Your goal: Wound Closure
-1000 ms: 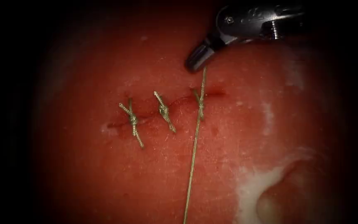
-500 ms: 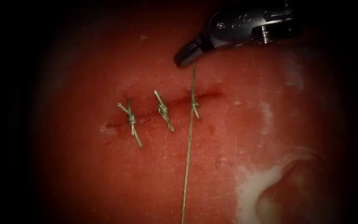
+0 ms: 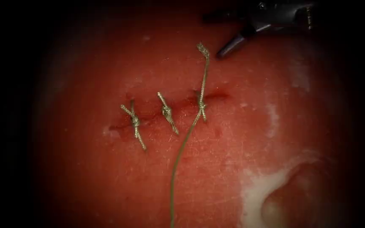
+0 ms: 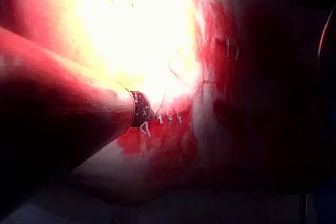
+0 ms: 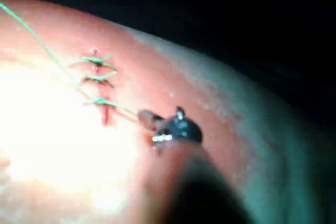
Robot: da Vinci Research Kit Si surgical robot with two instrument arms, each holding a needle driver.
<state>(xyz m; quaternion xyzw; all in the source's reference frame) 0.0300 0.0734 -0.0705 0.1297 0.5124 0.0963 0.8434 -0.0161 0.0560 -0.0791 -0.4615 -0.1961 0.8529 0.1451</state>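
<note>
Three knotted stitches sit across the cut (image 3: 170, 112); the right pincer (image 3: 227, 50) has let go of the thread (image 3: 184, 143).

We find the cut running across the tissue (image 3: 106, 177) with three knots on it; the rightmost knot (image 3: 201, 109) carries a long thread that trails slack toward the near edge, and a short frayed tail (image 3: 202, 50) rising beyond the cut. Half a second ago that tail was taut in the right pincer; now it lies loose, and the pincer, wide open and holding nothing, has drawn back just beside the tail's end. We see the left arm's shaft (image 4: 63, 114) close by the stitches; its pincer's state we cannot tell.
</note>
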